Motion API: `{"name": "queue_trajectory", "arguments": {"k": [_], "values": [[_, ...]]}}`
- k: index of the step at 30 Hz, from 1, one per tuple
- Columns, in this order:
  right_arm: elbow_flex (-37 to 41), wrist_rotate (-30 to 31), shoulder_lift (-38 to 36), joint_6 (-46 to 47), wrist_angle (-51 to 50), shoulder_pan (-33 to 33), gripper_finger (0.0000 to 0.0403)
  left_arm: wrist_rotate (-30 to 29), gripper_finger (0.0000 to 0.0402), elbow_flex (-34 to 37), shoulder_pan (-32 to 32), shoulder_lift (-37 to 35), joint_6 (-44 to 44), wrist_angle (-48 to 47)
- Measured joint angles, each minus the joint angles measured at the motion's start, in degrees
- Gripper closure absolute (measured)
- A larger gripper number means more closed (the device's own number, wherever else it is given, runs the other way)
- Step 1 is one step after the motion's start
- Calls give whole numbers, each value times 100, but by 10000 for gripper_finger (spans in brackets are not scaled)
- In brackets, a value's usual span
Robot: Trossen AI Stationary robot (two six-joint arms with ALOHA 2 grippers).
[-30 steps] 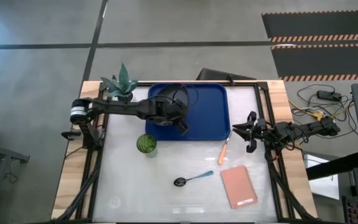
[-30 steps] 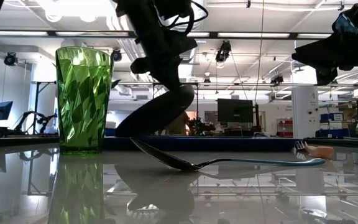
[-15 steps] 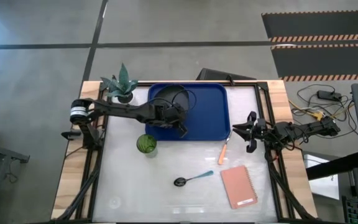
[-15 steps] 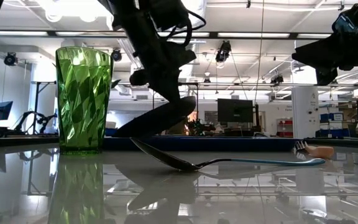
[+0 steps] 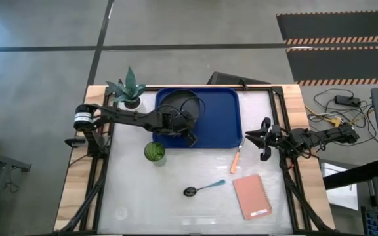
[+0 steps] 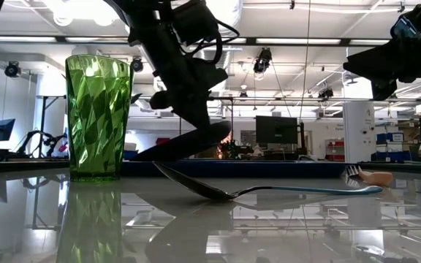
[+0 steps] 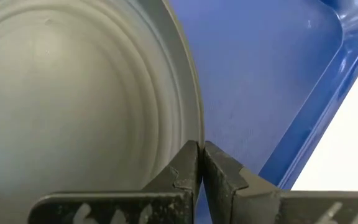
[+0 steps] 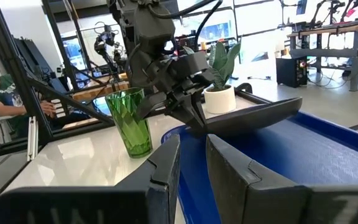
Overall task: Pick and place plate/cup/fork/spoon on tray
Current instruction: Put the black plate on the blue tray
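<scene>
The dark grey plate is over the left part of the blue tray, tilted in the low view. My left gripper is shut on its rim. The green cup stands on the table just near of the tray. The orange-handled fork lies by the tray's near right corner. The blue-handled spoon lies nearer the front edge. My right gripper waits to the right of the tray, with a narrow gap between its fingers and nothing in them. My left gripper pinches the plate's raised rim between its two fingers, one on the inside and one on the outside. It holds the rim's near side and comes slanting down from above. The plate is tilted, its left end low by the tray; whether it touches the tray I cannot tell.
A white pot with a green plant stands at the far left corner beside the tray. A pink notebook lies at the near right. The table's near left part is bare. A person sits beyond the table in the right wrist view.
My left gripper has gone down, still shut on the plate's rim. The plate has come lower over the tray and lies flatter than before.
</scene>
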State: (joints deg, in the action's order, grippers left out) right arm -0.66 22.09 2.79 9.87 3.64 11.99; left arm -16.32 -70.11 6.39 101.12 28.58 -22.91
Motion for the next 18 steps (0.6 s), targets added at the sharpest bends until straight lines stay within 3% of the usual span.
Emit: {"name": "queue_trajectory", "arguments": {"k": [18], "values": [[-1, 0, 0, 5, -2, 0, 335, -2, 401, 2, -2, 0, 45, 8]]}}
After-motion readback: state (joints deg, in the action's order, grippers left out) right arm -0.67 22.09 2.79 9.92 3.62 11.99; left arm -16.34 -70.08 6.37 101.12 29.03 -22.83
